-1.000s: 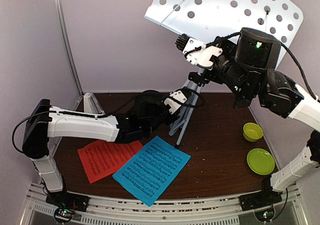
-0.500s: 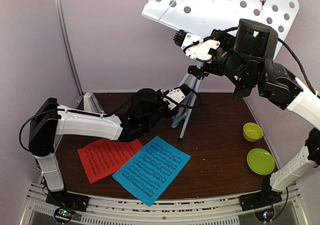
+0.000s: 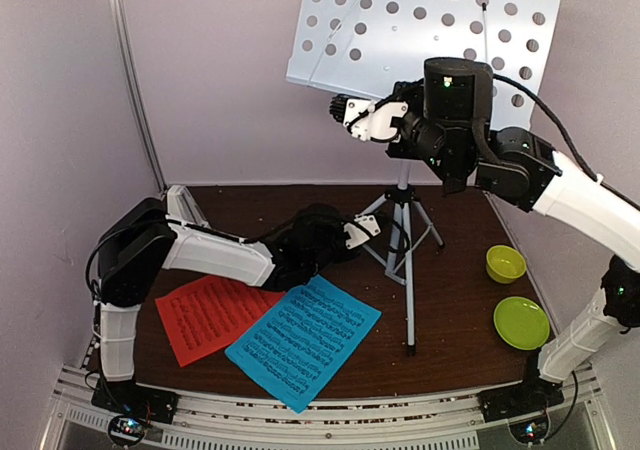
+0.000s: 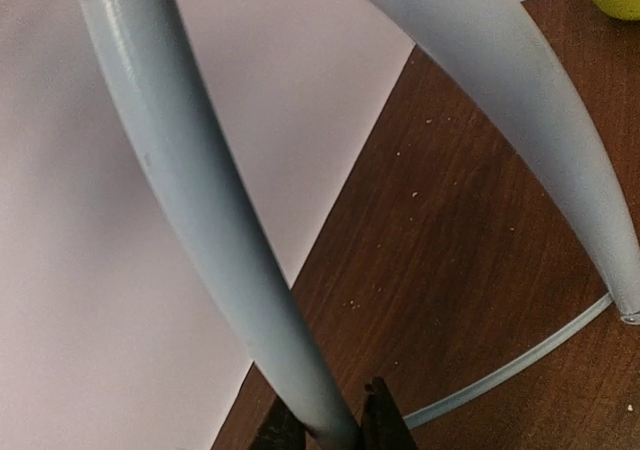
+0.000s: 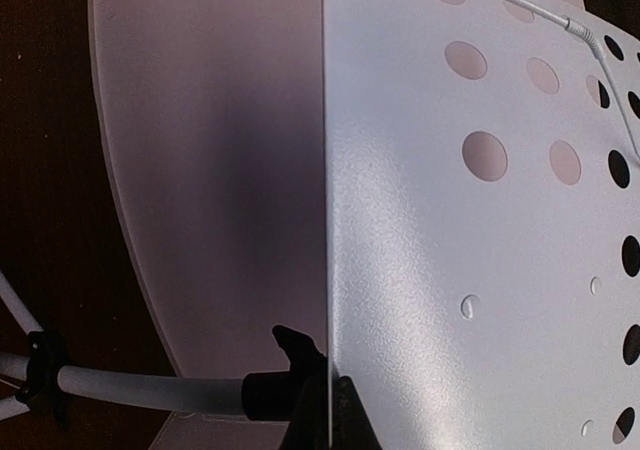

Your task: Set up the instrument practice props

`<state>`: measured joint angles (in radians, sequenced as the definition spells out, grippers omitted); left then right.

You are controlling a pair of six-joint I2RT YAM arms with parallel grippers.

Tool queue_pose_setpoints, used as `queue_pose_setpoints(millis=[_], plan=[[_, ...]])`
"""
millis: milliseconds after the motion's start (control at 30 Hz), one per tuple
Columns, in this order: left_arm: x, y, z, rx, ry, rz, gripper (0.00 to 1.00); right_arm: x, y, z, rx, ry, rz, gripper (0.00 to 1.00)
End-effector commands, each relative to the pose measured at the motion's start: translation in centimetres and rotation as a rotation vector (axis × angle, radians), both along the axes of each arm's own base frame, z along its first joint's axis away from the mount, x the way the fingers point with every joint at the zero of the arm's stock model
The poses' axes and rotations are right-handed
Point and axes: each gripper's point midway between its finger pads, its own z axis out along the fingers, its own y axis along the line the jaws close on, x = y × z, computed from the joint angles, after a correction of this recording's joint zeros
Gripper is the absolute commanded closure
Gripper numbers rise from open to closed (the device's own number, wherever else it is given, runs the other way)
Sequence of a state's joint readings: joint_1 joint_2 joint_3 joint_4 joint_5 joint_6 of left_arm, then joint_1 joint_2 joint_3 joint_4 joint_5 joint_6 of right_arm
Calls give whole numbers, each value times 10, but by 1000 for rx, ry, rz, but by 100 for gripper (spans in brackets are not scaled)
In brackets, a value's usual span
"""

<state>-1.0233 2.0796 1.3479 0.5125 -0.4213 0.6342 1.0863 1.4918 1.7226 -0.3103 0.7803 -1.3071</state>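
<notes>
Right gripper [image 5: 328,410] is clamped on the lower edge of the white perforated music-stand desk [image 3: 430,30], its fingers pressed together with the thin metal sheet between them, in the upper middle of the overhead frame. That desk stands upright, high at the top of the frame, on white tripod legs [image 3: 405,220] spread on the dark brown wooden table [image 3: 450,300] in mid-frame. Left gripper [image 4: 328,425] sits near mid-height, just right of centre, nipped tight round one rear leg; the wrist view shows a dark fingertip on either side of the tube.

Blue printed music sheet [image 3: 303,340] lies flat at lower centre, its near corner reaching the table's front edge and its left edge overlapping the red-orange printed music sheet [image 3: 205,315]. A small white pyramid metronome [image 3: 183,207] stands at the back left corner, partly hidden by the left arm. Bare wood lies open between the tripod's near foot and the small yellow-green bowl [image 3: 505,263] and yellow-green plate [image 3: 521,322] by the right edge.
</notes>
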Motion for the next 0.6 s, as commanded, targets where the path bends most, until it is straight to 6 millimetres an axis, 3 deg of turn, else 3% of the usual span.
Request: queue_pose_setpoints(millis=[0, 167, 300, 567], plan=[[-11, -11, -3, 118, -63, -91, 100, -10, 16, 40, 182, -101, 145, 100], [-9, -7, -6, 129, -69, -74, 100, -7, 15, 27, 185, -97, 131, 100], [-8, -5, -7, 136, -75, -70, 100, -8, 12, 22, 201, -102, 119, 83], [-9, -3, -2, 122, -70, -62, 100, -15, 11, 12, 203, -83, 132, 68]])
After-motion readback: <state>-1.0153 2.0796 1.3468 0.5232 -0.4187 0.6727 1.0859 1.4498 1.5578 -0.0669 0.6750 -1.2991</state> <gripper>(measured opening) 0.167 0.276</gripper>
